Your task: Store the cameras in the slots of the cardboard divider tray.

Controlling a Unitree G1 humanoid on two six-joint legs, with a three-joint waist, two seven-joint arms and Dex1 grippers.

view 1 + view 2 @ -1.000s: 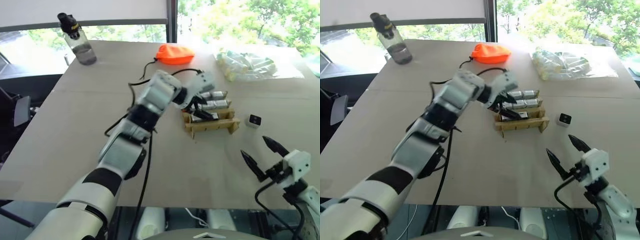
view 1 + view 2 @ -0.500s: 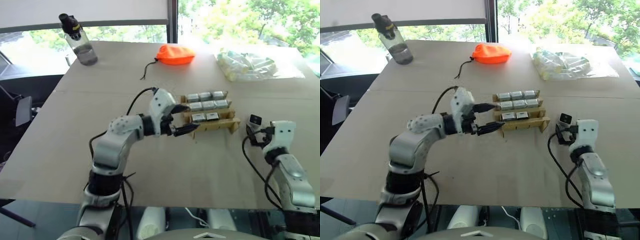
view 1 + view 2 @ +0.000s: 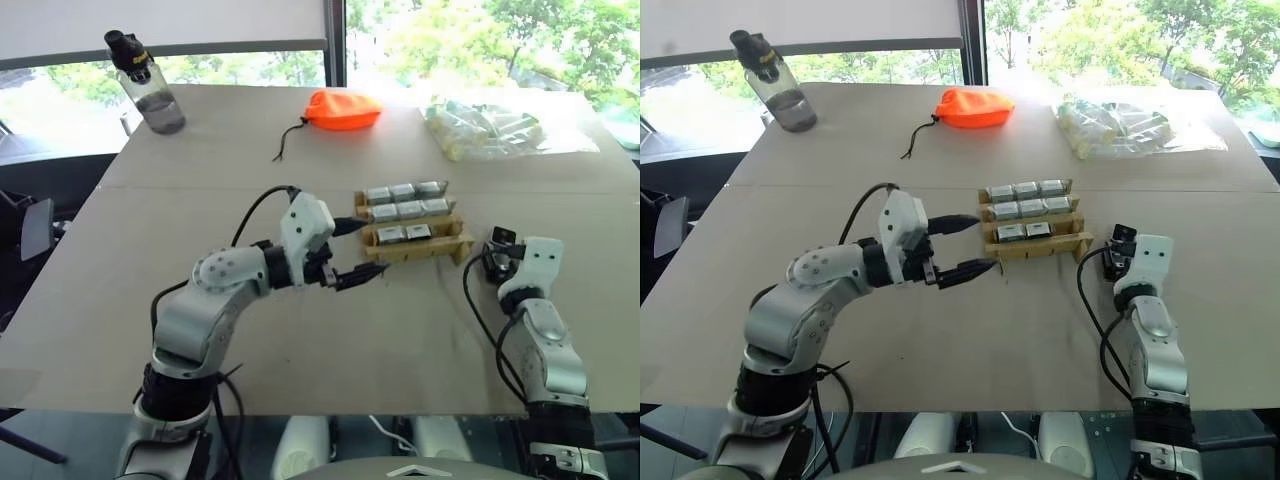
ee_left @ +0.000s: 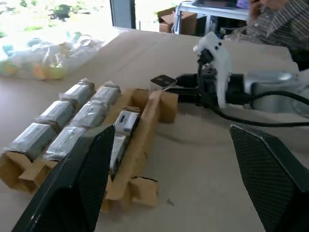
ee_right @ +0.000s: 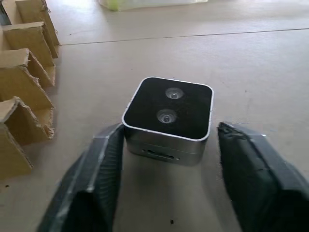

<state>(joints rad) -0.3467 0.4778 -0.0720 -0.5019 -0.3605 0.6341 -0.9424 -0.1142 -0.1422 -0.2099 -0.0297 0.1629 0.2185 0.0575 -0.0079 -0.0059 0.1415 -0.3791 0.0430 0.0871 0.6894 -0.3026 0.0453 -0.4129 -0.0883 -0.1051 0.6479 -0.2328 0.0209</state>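
Pulling back from the cardboard tray point(image 3: 412, 232), the left pincer point(image 3: 355, 252) is hanging open, while the right pincer point(image 5: 166, 164) is now bracketing the loose camera point(image 5: 168, 120), one finger touching it.

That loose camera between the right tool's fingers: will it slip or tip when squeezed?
The loose camera looks rigid, with smooth silver sides, so it may slide in the right tool. One finger touches it while the other stands apart; an uneven squeeze could nudge it sideways. It lies flat and squat, lens face up, so tipping seems unlikely.
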